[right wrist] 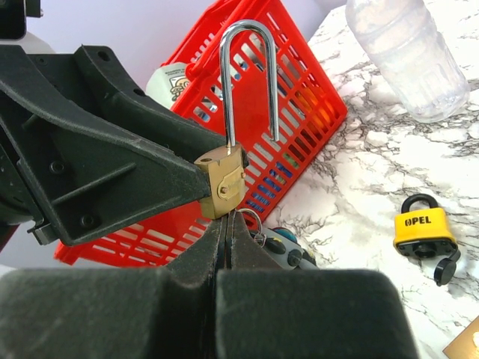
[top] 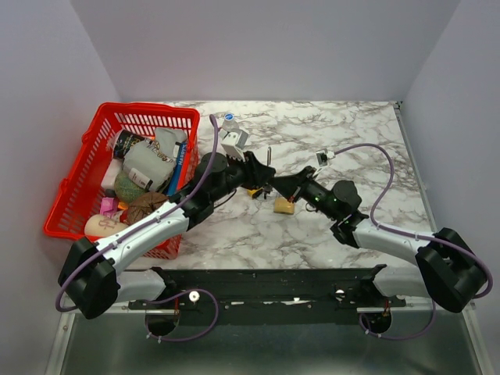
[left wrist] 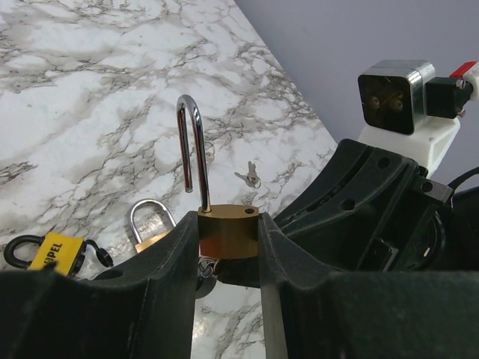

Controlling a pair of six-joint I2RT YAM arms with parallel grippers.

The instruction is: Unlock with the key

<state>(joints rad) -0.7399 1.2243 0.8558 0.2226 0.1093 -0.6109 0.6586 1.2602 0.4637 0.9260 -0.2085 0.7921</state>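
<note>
A brass padlock is clamped by its body between the fingers of my left gripper, held up above the table. Its steel shackle stands raised, with one leg in the body and the other leg free above it. My right gripper sits directly under the padlock's bottom face, jaws pressed together on the key. Only the key ring shows beside the fingertips; the blade is hidden. From above, both grippers meet at the padlock mid-table.
A red basket full of items stands at the left. A second brass padlock and a yellow padlock lie on the marble, with small loose keys farther off. A clear bottle stands at the back.
</note>
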